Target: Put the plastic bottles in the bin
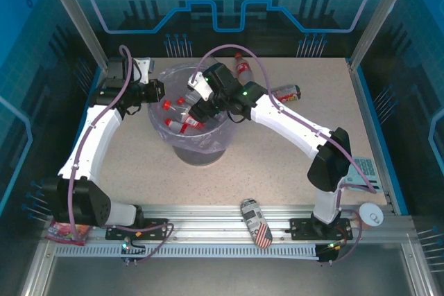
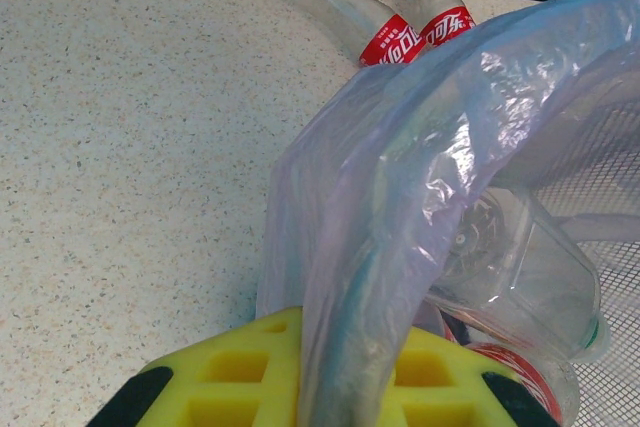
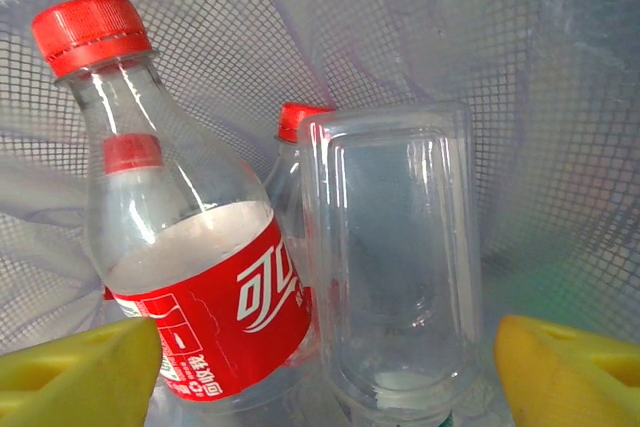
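The grey bin [image 1: 198, 150] with its lilac bag stands mid-table and holds several red-capped bottles [image 1: 182, 124]. My left gripper [image 1: 158, 91] is at the bin's left rim. In the left wrist view the left gripper [image 2: 335, 367] is shut on the bag's edge [image 2: 380, 177]. My right gripper [image 1: 196, 105] reaches down into the bin. The right gripper [image 3: 330, 367] is open, its yellow fingertips [image 3: 90, 372] wide apart. Between them lie a red-labelled bottle [image 3: 200, 287] and a clear upturned bottle [image 3: 400, 267], touching neither. Two more bottles [image 1: 243, 71] [image 2: 395, 32] lie behind the bin.
A gold-brown jar [image 1: 286, 93] lies right of the bin at the back. A flag-patterned can [image 1: 255, 222] rests on the near rail between the arm bases. A keypad device [image 1: 362, 170] and a white disc [image 1: 370, 215] sit at the right edge. Glass walls enclose the table.
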